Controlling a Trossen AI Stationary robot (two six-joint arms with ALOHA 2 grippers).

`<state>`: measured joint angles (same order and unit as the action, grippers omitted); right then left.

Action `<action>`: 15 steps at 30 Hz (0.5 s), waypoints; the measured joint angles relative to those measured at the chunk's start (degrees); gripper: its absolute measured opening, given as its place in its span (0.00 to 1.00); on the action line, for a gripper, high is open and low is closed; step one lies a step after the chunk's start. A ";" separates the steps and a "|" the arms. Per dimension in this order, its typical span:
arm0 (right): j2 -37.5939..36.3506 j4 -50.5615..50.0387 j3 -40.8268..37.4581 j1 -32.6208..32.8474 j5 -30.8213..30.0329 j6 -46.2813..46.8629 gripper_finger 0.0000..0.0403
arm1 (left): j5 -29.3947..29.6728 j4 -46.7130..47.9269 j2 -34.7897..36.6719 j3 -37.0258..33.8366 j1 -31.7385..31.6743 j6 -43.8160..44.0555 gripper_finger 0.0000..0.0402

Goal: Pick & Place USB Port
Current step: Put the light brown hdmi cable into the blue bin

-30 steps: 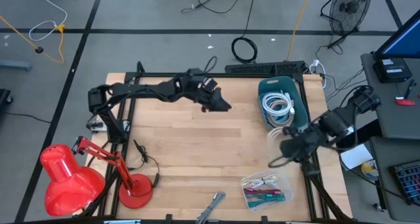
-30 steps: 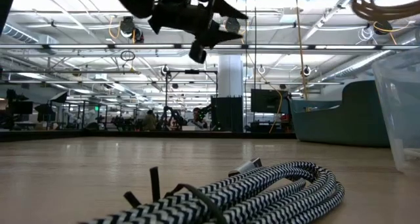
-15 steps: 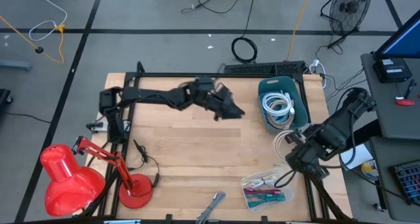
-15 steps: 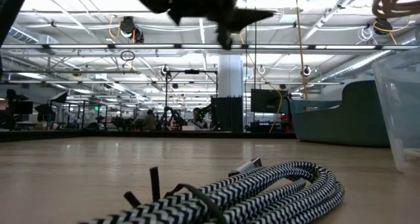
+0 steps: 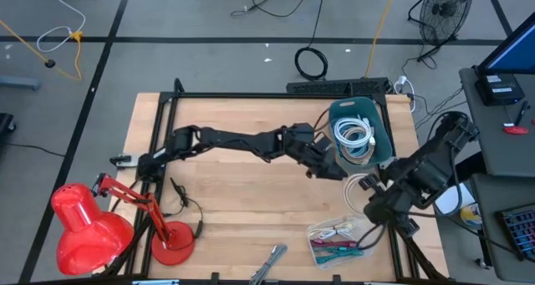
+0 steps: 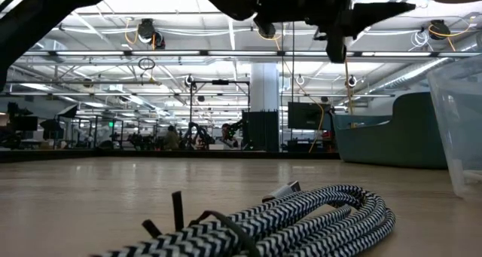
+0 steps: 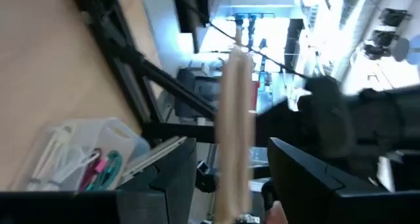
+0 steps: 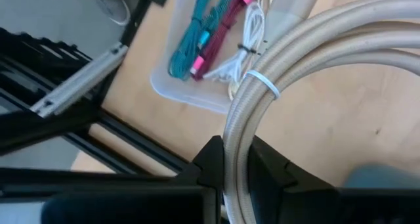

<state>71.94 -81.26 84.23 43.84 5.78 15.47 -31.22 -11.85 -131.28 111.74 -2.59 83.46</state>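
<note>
since the earlier frame the left claw [image 5: 341, 173] has swept across to the right claw [image 5: 374, 187], jaws parted and empty; right claw clamps the coiled beige cable [image 8: 275, 73], clear plastic tray [image 5: 338, 239] just below.

A coiled beige USB cable [image 8: 275, 112], bound with a pale tie, is hanging in the air near the table's right edge, between the teal bin [image 5: 378, 122] and the clear tray [image 5: 326, 232]. The right gripper [image 8: 239, 168] is pinching its loops, which are drooping above the wood.
</note>
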 joint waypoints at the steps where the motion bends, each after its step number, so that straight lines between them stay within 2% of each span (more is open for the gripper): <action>1: 0.00 0.91 0.00 0.41 0.00 0.21 0.08 | 0.02 0.40 -0.14 0.00 -0.07 0.10 0.48; 10: 0.18 3.36 0.00 2.05 -1.74 0.80 0.08 | -0.51 -2.89 0.11 0.11 0.28 0.72 0.48; 15: 0.17 3.26 0.00 2.02 -3.01 0.27 0.08 | -0.66 -1.29 0.11 0.11 2.13 0.65 0.48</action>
<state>72.12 -78.00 84.23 45.87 2.77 15.74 -31.88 -13.14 -131.17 111.85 -0.46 84.12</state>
